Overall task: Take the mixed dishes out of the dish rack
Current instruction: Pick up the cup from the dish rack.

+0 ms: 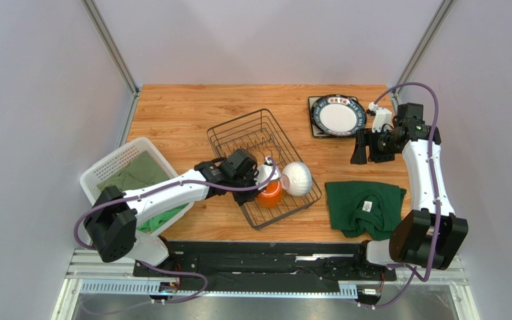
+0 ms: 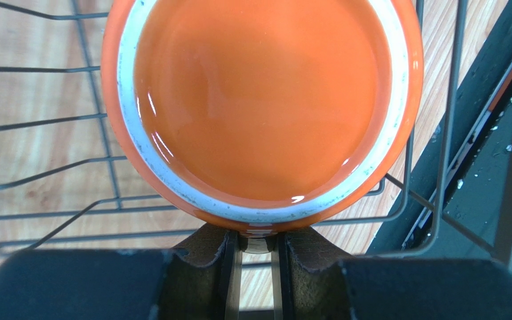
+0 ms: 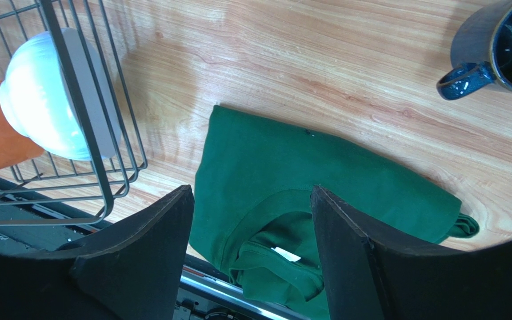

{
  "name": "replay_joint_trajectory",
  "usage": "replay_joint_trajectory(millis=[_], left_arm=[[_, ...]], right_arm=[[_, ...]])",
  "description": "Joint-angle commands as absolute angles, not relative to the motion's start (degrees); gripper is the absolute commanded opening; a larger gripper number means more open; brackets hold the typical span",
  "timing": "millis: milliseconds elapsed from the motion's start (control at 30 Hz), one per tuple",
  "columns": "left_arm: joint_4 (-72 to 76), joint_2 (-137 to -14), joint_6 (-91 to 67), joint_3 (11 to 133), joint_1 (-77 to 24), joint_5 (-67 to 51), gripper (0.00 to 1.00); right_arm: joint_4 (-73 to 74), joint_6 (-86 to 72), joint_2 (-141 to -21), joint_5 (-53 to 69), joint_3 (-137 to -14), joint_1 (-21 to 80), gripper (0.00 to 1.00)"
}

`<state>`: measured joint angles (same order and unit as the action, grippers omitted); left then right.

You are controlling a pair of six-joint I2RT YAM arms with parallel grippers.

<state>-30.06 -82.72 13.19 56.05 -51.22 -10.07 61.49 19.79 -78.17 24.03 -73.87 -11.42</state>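
Note:
The black wire dish rack [image 1: 238, 137] stands mid-table. In its near end are an orange mug [image 1: 270, 194] and a white ribbed bowl [image 1: 297, 178] lying on its side. My left gripper [image 1: 263, 175] reaches into the rack. In the left wrist view it [image 2: 257, 237] is shut on the handle at the near rim of the orange mug [image 2: 259, 100]. A round white plate with a dark rim [image 1: 336, 115] lies on a square plate at the back right. My right gripper [image 1: 361, 147] is open and empty [image 3: 250, 193]. A dark blue mug [image 3: 499, 47] stands on the table.
A green cloth [image 1: 364, 207] lies front right, below my right gripper [image 3: 319, 167]. A white slotted basket [image 1: 108, 167] with green cloth stands at the left. The rack's corner [image 3: 98, 133] and the bowl [image 3: 38, 100] show in the right wrist view.

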Motion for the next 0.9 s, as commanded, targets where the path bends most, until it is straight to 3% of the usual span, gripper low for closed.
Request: replay_joint_trajectory(millis=[0,200,500,700,867], left_arm=[[-27.5,-75.8,13.1,58.2,-49.0,-14.1,0.0],[-29.5,-70.5,12.0,60.9,-44.1,-22.1,0.0],[-26.9,-64.3,7.7,66.9,-37.8,-37.0,0.0],[-17.0,-62.1,0.5,67.0,-37.5,-44.5,0.0],[-2.7,-60.9,-9.8,64.3,-37.2,-49.7,0.0]], right_arm=[[61.1,20.0,-77.4,28.2,-76.3,-11.1,0.68],[60.4,19.4,-74.5,35.3,-77.3,-10.1,0.69],[46.2,8.5,-69.8,52.0,-73.7,-5.9,0.69],[19.3,-5.4,-64.7,59.4,-64.9,-0.3,0.66],[8.5,-11.6,-63.6,61.5,-62.4,4.0,0.66]])
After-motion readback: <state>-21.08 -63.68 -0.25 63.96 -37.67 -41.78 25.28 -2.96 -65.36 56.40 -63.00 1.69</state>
